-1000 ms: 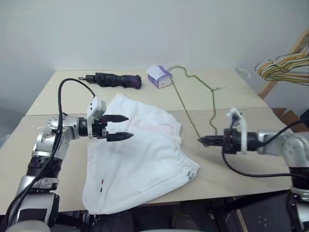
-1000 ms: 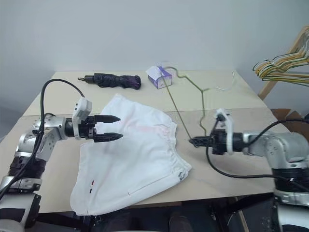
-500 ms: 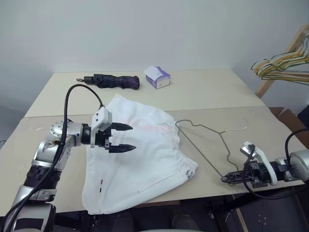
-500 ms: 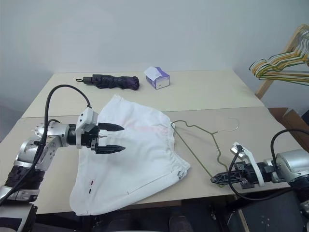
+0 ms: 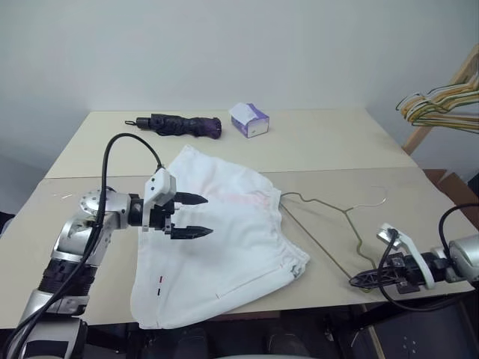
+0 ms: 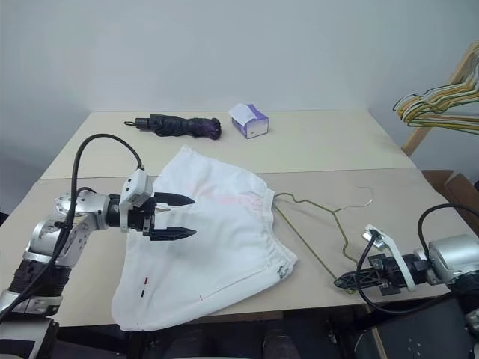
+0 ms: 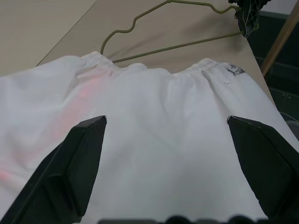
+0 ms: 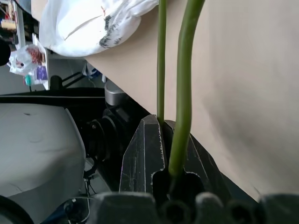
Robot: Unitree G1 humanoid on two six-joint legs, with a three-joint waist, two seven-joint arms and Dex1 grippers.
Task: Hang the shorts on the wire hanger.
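Right gripper [image 5: 358,280] lower right of frame at table's front edge, fingers pressed together — pinching corner of wire hanger [image 5: 329,224]. Hanger held just above table [image 5: 337,149], right of centre, hook toward right. Left gripper [image 5: 196,216] left of centre, fingers [image 7: 70,163] spread wide, hovering over shorts [image 5: 224,254] — holding nothing. Shorts spread flat at centre, waistband just beside hanger. Folded umbrella [image 5: 179,124] and tissue box [image 5: 248,120] upper centre.

One shorts [image 5: 217,239], one hanger [image 5: 329,224] (olive wire), one umbrella [image 5: 179,124]

place: plain test room | cues: bare white wall [image 5: 224,45]; beige tables [image 5: 314,142]; hanger rack [image 5: 441,105]
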